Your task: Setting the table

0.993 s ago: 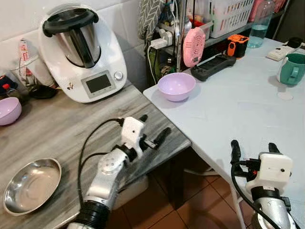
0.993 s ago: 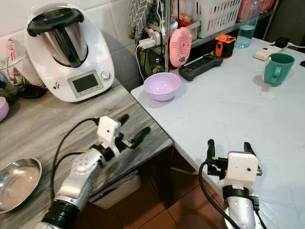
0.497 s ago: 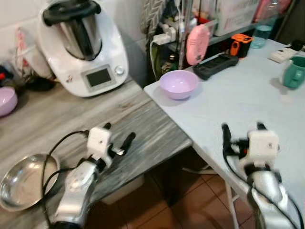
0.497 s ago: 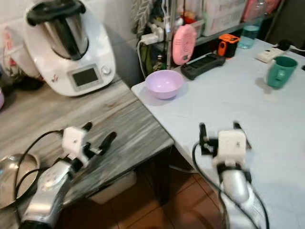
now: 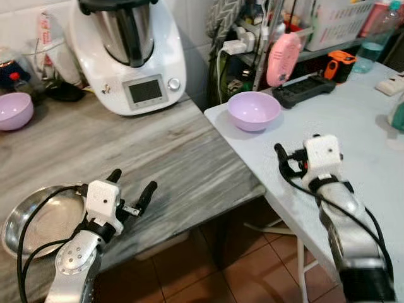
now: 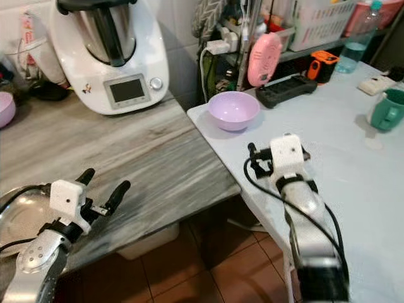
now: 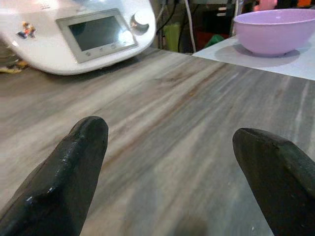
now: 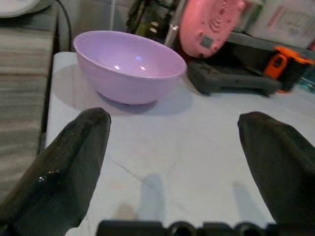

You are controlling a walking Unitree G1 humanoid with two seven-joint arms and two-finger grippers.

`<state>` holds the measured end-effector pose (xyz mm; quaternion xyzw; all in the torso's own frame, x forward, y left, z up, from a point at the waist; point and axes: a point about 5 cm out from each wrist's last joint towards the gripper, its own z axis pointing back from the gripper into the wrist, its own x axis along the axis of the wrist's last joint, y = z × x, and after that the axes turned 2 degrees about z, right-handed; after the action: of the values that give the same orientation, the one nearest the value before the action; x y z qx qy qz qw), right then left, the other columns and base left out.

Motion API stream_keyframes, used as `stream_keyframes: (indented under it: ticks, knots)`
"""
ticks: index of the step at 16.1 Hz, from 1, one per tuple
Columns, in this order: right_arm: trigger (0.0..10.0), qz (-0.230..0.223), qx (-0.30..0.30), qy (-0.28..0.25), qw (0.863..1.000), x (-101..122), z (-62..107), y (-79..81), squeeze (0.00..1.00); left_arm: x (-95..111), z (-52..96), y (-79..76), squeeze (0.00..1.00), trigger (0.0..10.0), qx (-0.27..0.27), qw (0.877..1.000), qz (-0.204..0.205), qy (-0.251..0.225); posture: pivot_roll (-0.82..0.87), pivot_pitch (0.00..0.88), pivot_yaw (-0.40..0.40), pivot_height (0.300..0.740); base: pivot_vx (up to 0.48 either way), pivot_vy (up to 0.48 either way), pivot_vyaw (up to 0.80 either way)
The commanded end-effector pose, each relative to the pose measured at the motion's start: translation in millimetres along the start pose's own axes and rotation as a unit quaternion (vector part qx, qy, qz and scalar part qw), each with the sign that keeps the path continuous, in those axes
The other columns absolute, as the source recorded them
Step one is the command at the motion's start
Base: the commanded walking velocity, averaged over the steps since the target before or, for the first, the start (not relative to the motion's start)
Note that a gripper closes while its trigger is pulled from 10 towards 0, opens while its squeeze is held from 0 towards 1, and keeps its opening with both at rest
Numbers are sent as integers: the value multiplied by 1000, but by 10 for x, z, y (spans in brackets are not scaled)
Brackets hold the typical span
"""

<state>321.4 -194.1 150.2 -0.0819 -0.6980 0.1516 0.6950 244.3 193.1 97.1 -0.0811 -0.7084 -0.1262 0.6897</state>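
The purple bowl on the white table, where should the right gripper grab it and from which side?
Probably the near rim of the purple bowl, one jaw inside and one outside. It sits upright and empty near the corner of the white table, with the open right gripper facing it from the near side, while clutter crowds behind it.

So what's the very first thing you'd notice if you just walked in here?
Probably the big white kitchen machine with the steel jug, standing at the back of the grey wooden counter. Next comes the purple bowl at the far left corner of the pale table, with the right gripper open just in front of it. The left gripper, also open, hovers over the counter beside a shiny steel bowl.
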Motion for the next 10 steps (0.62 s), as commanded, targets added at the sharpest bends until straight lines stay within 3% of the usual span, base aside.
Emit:
stream_keyframes:
  ticks: [1,3,10]
  knots:
    - [10000,10,17,13,1000,5,-116,-2,0,46,71,37,0,10000,5,1000,-7,4,67,100,2,740,0,0,0]
    - [10000,26,47,34,998,28,-284,10,0,93,158,44,0,10000,6,1000,-10,12,92,132,3,740,0,0,0]
    - [10000,80,82,39,993,90,-549,3,0,202,331,77,0,10000,7,999,-14,29,145,197,13,740,0,0,0]
